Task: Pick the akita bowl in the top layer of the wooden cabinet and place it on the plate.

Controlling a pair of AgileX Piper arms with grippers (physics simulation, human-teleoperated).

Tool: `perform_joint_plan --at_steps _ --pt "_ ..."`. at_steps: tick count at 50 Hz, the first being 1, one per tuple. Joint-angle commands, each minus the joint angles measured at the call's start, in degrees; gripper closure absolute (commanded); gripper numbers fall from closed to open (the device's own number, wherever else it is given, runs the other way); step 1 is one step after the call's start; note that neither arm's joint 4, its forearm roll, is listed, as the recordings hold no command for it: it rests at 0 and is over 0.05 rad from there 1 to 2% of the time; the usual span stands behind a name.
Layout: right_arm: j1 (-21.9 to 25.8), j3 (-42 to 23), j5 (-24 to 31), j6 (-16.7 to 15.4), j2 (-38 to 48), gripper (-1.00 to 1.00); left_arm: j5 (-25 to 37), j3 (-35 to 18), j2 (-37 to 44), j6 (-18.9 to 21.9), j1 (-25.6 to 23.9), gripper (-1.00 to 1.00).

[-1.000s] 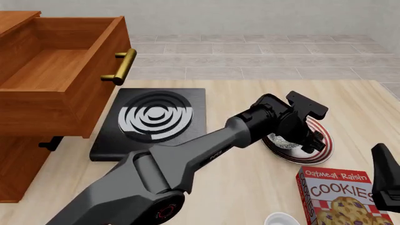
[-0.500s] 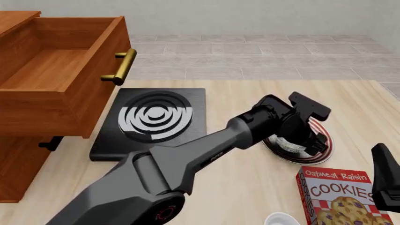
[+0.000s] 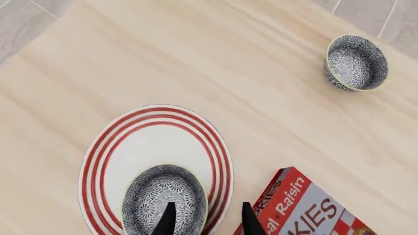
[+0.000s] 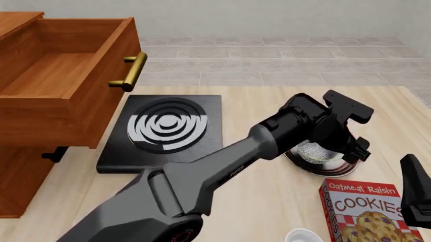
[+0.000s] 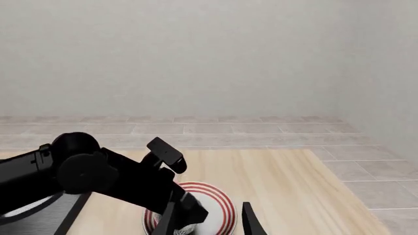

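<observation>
The akita bowl sits upright on the red-ringed plate, toward one side of it. My left gripper hovers just above the bowl, open, one fingertip over the bowl's inside and the other past the plate's rim. The top layer of the wooden cabinet is pulled out and shows a bare wooden floor. My right gripper waits open at the table's right edge, facing the plate.
A black stove with grey rings lies beside the cabinet. A cookies box lies just in front of the plate. A white bowl peeks in at the front edge. A second speckled bowl stands alone on the table.
The left gripper has let go of the akita bowl and risen up and to the right. The bowl now rests on the plate. The right arm has stayed still.
</observation>
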Motion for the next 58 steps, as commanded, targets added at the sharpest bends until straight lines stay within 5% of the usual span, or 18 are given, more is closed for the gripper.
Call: perform_joint_plan --at_steps 1,22,46,58 --pt "0.1 0.0 0.1 -0.2 0.0 -1.0 2.4 -3.7 0.1 0.4 -0.3 -1.0" --pt "0.4 -0.1 0.1 -0.8 0.0 -1.0 -0.1 2.9 -6.9 0.9 -0.8 -1.0" --pt "0.8 -0.2 -0.3 -1.8 0.0 -1.0 4.4 -4.0 -7.3 2.1 0.3 -1.0" --pt "1.0 -0.2 -0.5 -2.4 0.0 -1.0 1.8 2.0 -11.6 3.4 1.7 -1.0"
